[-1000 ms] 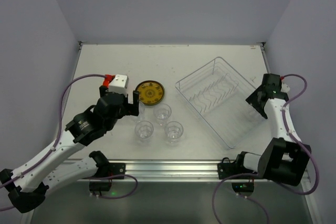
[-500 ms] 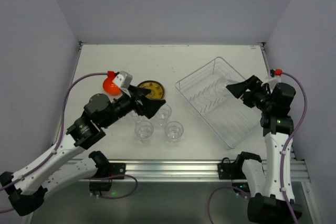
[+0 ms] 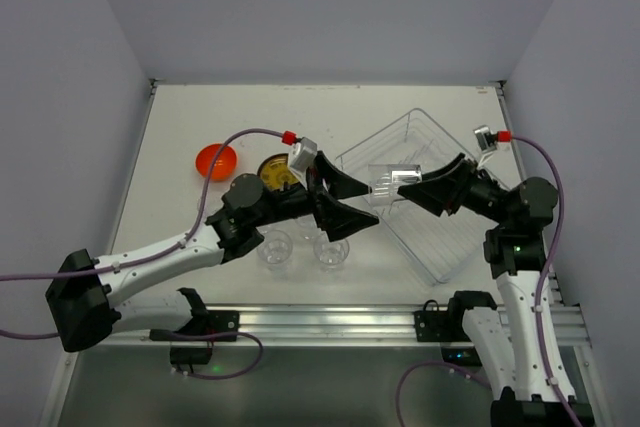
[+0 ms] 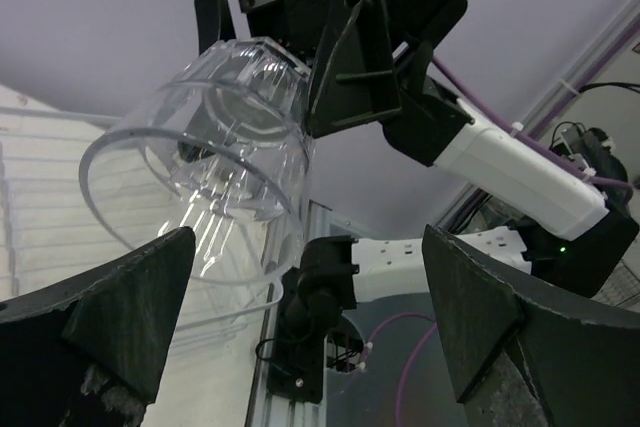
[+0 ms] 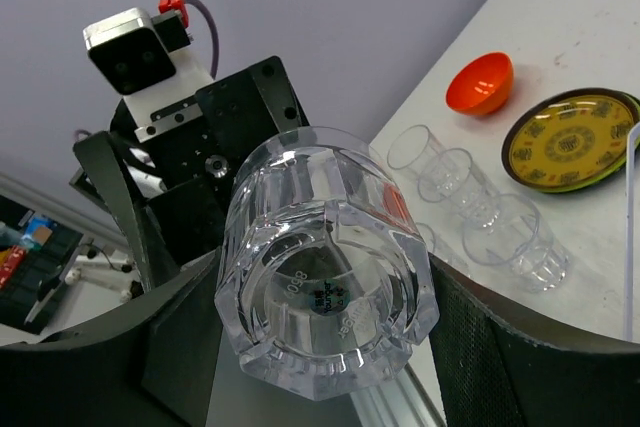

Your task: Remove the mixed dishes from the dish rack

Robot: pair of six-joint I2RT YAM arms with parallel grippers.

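My right gripper point(image 3: 398, 185) is shut on a clear plastic cup point(image 3: 381, 184) and holds it on its side in the air above the dish rack point(image 3: 440, 259). In the right wrist view the cup point(image 5: 325, 282) fills the space between my fingers, base toward the camera. My left gripper point(image 3: 372, 205) is open and empty, its jaws spread just left of the cup's mouth. In the left wrist view the cup point(image 4: 205, 182) hangs ahead of the open left gripper point(image 4: 310, 337). The orange bowl point(image 3: 216, 160) and the olive-yellow plate point(image 3: 270, 169) lie on the table at the left.
Clear cups point(image 3: 275, 247) stand on the table under the left arm, partly hidden; they also show in the right wrist view point(image 5: 480, 207). The wire plate holder point(image 3: 420, 162) in the rack holds no plates. A black plate is not in view.
The left arm swung right from the bowl and plate toward the rack, leaving the orange bowl on the table. The right arm came over the rack holding a clear cup, facing the left gripper.
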